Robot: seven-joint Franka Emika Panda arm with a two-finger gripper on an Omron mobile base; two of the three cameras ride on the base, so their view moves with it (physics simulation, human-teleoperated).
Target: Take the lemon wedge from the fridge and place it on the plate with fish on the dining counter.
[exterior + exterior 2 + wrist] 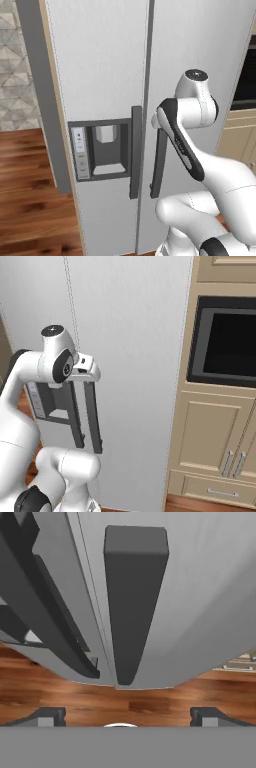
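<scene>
Closest to the cameras, the white jointed arm (190, 150) is seen rising from the base and bending toward the tall light grey side-by-side fridge (105, 65). At its end, the two-finger gripper (127, 716) is held wide open with nothing between its jaws; its two dark fingertips (47, 716) are spread apart at the bottom of the hand view, with reddish-brown wood-plank floor (145, 699) visible beyond them. The gripper is positioned just at the upper end of the dark grey vertical handle (134, 597) of the right-hand door, and whether contact is made cannot be told. In the right base view the gripper (89, 372) is seen at the top of that handle (93, 416), and in the left base view the handle (159, 160) is partly covered by the arm. A second dark grey handle (135, 150) is mounted just beside it on the left door, next to the dark recessed dispenser panel (100, 147). Both fridge doors are shut, so the lemon wedge cannot be seen. Farther off, to the right of the fridge, a black built-in oven (225, 341) is set above beige cabinet doors (215, 431).
</scene>
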